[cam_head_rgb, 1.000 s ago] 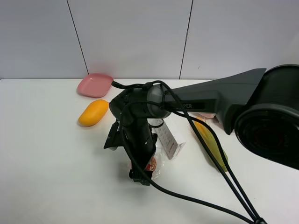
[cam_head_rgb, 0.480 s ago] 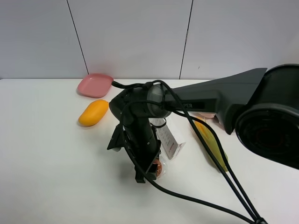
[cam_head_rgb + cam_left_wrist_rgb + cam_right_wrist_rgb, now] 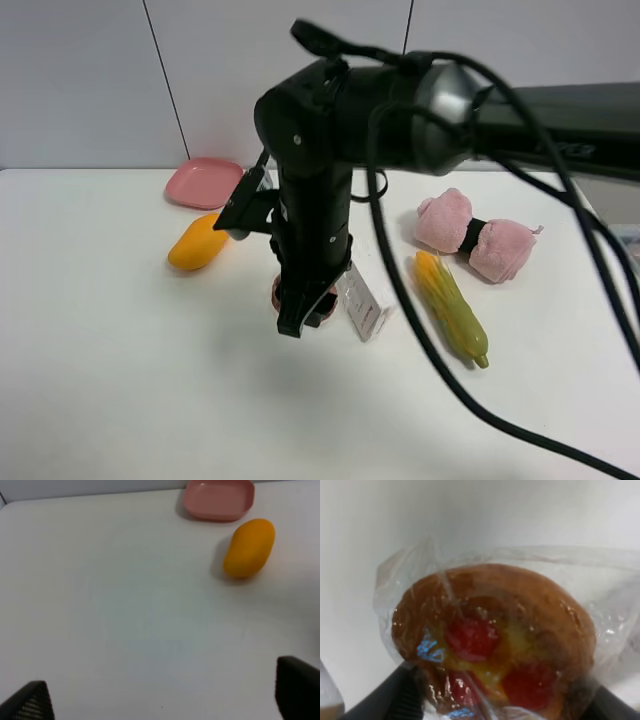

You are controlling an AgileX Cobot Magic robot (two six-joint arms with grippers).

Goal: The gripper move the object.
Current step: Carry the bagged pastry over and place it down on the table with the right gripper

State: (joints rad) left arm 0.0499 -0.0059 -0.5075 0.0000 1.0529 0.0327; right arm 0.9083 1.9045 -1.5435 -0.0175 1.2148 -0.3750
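The tart (image 3: 492,645), golden-brown with red fruit spots, sits in crinkly clear wrap between the right gripper's fingers (image 3: 407,700). In the high view my right gripper (image 3: 300,312) points down, shut on the tart (image 3: 322,300), and holds it above the table near the middle. Only a reddish edge of the tart shows there behind the black fingers. My left gripper (image 3: 162,702) is open and empty over bare table. It is out of the high view.
An orange mango (image 3: 200,242) lies left of the right gripper, with a pink plate (image 3: 204,182) behind it. A white tag (image 3: 362,305), a corn cob (image 3: 452,308) and a pink plush (image 3: 475,235) lie to the right.
The right arm has risen from the table, lifting the wrapped tart with it. The pink plush it hid now shows.
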